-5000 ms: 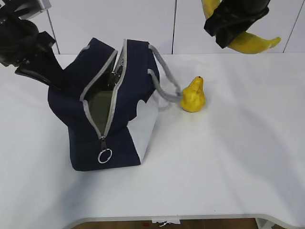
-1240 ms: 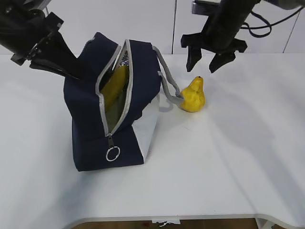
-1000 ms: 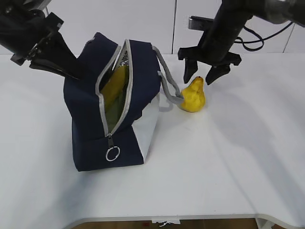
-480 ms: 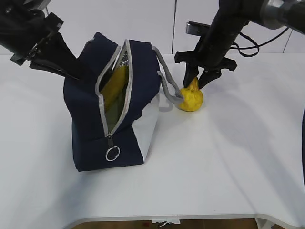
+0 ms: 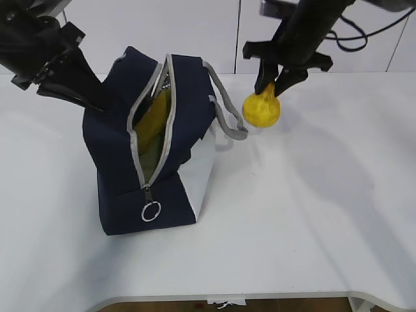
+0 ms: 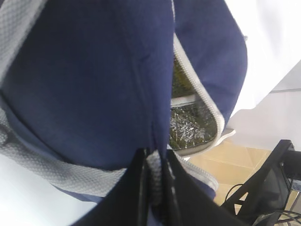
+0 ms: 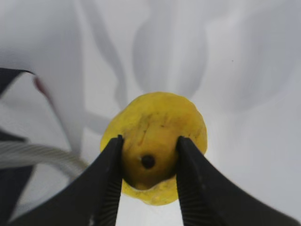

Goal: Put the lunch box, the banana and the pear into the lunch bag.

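Right gripper (image 5: 272, 83): upper right of the exterior view, pointing down, its 2 black fingers (image 7: 109, 179) clamped on the narrow neck of the pear (image 5: 262, 108). In the right wrist view the fingers flank the neck on either side, with the dark stem tip visible between them.

Pear: yellow, lumpy, hanging from the right gripper above the table (image 5: 312, 195), clear of the surface; a soft shadow lies on the table below it. It is just right of the lunch bag's grey handle (image 5: 224, 107).

Left gripper (image 6: 153, 181): upper left of the exterior view, black, against the far left side of the lunch bag (image 5: 149, 143). In the left wrist view its fingers are pinched together on a fold of navy fabric and grey webbing at the bag's edge.

Lunch bag: navy, with a white end panel, standing left of centre on the table and leaning. Zipper open along the top; a metal ring pull (image 5: 151, 212) hangs at the near end. Silver foil lining shows in the left wrist view (image 6: 190, 123).

Banana (image 5: 155, 117): yellow, inside the open lunch bag, seen through the zipper gap.

Lunch box (image 5: 151, 159): only a pale green surface shows low inside the opening, beneath the banana.
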### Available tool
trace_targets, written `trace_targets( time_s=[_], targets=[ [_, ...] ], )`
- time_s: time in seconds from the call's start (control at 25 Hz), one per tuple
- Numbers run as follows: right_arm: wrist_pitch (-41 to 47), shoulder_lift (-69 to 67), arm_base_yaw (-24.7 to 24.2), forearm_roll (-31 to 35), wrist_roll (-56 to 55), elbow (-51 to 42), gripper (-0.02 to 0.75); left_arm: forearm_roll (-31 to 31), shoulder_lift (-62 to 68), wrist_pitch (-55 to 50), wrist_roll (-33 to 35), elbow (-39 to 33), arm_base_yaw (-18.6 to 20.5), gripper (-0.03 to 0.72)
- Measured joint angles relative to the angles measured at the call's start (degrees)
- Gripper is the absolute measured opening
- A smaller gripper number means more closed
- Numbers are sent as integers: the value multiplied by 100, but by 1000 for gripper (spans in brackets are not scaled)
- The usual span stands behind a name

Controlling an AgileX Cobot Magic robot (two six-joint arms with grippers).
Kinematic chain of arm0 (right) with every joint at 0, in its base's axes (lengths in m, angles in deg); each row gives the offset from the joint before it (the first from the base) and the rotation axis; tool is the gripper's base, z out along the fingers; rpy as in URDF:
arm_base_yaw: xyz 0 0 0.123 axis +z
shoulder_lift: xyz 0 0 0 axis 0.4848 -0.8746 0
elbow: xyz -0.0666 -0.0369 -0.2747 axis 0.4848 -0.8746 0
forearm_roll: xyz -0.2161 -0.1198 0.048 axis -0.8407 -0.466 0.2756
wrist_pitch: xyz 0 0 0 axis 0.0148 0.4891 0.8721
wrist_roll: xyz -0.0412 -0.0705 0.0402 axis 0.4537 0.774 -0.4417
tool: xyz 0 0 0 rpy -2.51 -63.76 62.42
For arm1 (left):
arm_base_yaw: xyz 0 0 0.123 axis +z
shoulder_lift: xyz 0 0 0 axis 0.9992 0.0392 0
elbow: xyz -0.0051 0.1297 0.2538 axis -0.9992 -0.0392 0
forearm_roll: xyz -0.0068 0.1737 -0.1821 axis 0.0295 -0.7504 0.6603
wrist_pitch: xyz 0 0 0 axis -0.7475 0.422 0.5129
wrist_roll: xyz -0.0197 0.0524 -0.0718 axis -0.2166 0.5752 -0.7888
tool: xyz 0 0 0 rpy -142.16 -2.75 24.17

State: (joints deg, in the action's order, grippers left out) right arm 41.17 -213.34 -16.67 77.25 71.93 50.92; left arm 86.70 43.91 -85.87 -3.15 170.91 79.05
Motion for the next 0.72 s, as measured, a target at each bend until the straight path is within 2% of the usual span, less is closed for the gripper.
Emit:
trace_targets(
  time_s=[0.24, 0.56, 0.72],
  targets=[
    [22, 1037, 0, 410, 136, 0, 265, -12, 0, 0, 0, 0, 0, 15],
    [77, 1566, 0, 2057, 543, -10, 265, -22, 0, 0, 0, 0, 0, 15],
    [77, 1566, 108, 2357, 631, -151, 265, -22, 0, 0, 0, 0, 0, 15]
  ],
)
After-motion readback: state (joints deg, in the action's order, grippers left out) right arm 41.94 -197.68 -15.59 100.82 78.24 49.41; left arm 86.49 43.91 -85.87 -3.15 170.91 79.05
